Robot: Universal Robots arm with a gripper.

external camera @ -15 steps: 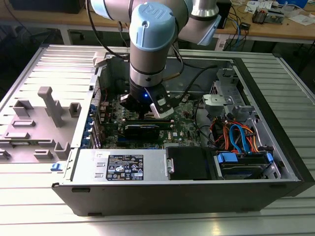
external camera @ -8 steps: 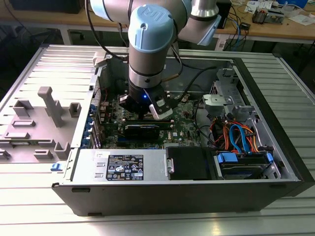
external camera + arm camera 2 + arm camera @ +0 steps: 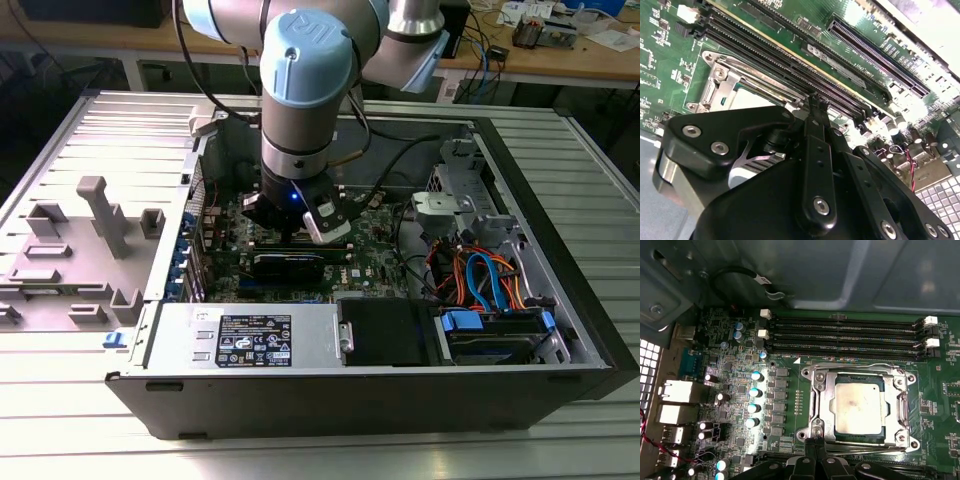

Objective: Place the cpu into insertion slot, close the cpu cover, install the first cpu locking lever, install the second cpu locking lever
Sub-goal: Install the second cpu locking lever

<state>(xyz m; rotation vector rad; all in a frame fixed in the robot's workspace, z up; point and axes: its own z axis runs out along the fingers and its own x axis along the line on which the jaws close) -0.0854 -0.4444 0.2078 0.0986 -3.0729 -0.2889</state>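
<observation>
An open computer case (image 3: 560, 330) lies flat, so the arm reaches straight down to the green board (image 3: 785, 405). The chip (image 3: 860, 406) sits in the socket (image 3: 816, 405) under the lowered metal frame (image 3: 827, 402). The claw (image 3: 815, 449) hovers shut, holding nothing, at the socket's edge, likely working a lever.

cpu (image 3: 860, 406) in insertion slot (image 3: 826, 426), cpu cover (image 3: 902, 405) around it, memory strips (image 3: 845, 335) alongside

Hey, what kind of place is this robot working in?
Probably an electronics lab or workshop test bench. An open black desktop computer case lies on a ribbed metal table, the green motherboard exposed, and a wooden workbench behind carries cables and small parts.
</observation>
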